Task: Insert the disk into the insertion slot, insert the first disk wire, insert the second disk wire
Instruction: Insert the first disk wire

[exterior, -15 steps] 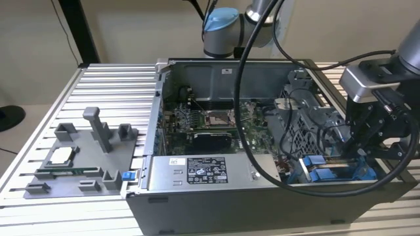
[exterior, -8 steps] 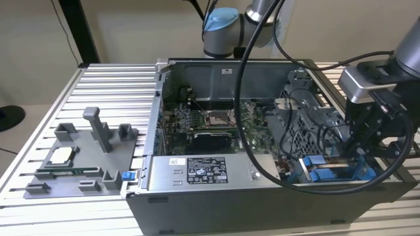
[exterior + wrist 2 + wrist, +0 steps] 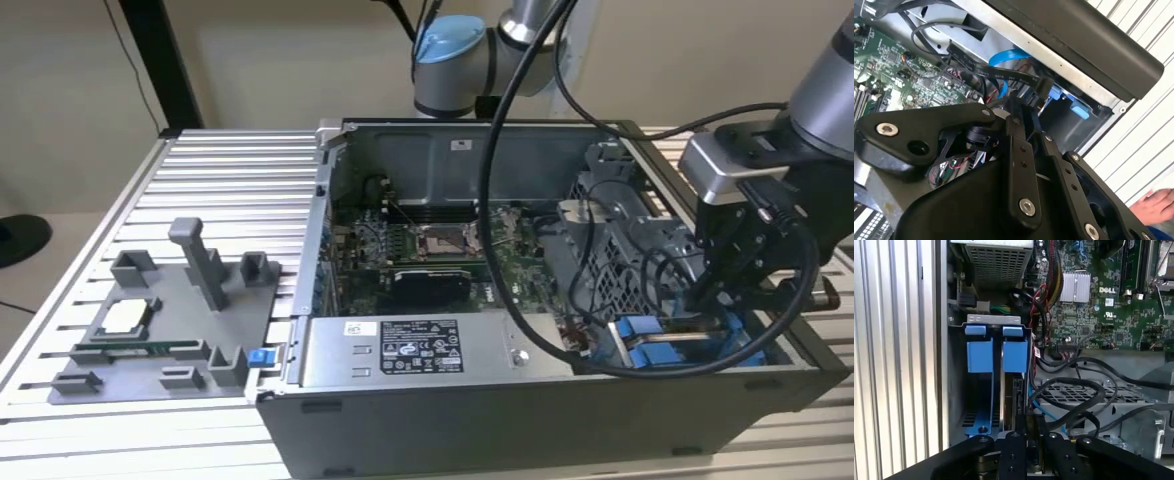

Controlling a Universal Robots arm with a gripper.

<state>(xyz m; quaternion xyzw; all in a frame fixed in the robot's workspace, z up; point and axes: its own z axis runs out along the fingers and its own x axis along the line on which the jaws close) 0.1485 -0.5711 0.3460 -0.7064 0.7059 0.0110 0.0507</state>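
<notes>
- Exterior view: soft, even light with only faint shadows keeps the ribbed worktop (image 3: 227, 180) bright and pale.
- The computer case (image 3: 534, 420) is dim inside, darkest around the motherboard (image 3: 427, 265).
- Second wrist view: the tool (image 3: 1026, 120) looms dark near the lens, and the case's metal rim shines white.
- First wrist view: the worktop slats gleam, while the insertion slot (image 3: 959, 390) sinks into shadow.

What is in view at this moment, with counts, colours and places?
computer case: one, grey, open on the slatted table
power-supply box: one, grey, labelled, inside the case
circuit board: one, green, inside the case
disk frames: two, blue, side by side in the drive bay
cables: several, black, over the perforated cage
parts tray: one, grey, on the table, exterior view's left
hand: one, beside the case
gripper: one, black, at the drive bay
</notes>
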